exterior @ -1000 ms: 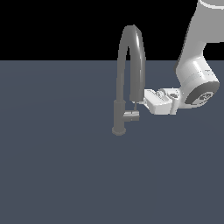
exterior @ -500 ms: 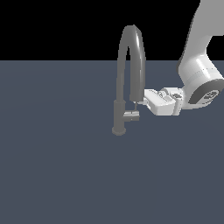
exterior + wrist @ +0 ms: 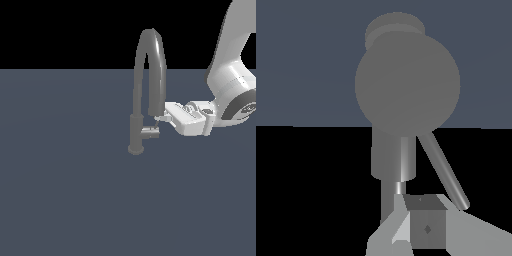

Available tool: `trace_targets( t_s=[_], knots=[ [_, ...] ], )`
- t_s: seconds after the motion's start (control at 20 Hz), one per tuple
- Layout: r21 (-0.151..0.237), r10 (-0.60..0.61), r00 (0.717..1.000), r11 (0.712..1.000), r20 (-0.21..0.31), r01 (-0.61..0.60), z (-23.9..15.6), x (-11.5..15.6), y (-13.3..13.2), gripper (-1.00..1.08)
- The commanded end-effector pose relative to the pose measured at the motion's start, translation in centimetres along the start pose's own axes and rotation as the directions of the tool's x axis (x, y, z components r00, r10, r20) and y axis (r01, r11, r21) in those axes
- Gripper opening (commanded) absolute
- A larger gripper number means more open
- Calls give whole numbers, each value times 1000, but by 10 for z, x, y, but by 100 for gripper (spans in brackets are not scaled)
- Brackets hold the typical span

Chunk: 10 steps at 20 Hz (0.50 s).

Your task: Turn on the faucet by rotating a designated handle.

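Here the handle (image 3: 150,132) is seen as a thin, rod-like lever rising from the horizontal stub at the faucet's lower column; the faucet itself stands on its small round base on the slate-blue surface (image 3: 65,195), its arched spout ending just above the handle; the pincer (image 3: 159,119) is reached in from the exterior view's right, so the handle lies just below and slightly beyond its tips, very near; contact cannot be confirmed; whether the fingers are spread or pressed together cannot be told; a push swinging the lever over about the stub's axis is judged the likely requirement.
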State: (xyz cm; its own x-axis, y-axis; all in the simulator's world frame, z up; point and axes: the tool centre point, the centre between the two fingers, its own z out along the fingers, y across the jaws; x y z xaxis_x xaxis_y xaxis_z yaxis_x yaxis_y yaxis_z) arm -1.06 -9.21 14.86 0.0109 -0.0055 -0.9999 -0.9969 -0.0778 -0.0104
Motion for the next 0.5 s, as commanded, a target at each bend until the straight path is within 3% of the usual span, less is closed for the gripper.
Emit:
trace_targets(
  t_s=[0.0,0.45],
  knots=[
    [0,0,1000,1000,0,0,0,0,0,-100],
    [-4,10,1000,1000,6,-10,0,19,36,-100]
  ],
)
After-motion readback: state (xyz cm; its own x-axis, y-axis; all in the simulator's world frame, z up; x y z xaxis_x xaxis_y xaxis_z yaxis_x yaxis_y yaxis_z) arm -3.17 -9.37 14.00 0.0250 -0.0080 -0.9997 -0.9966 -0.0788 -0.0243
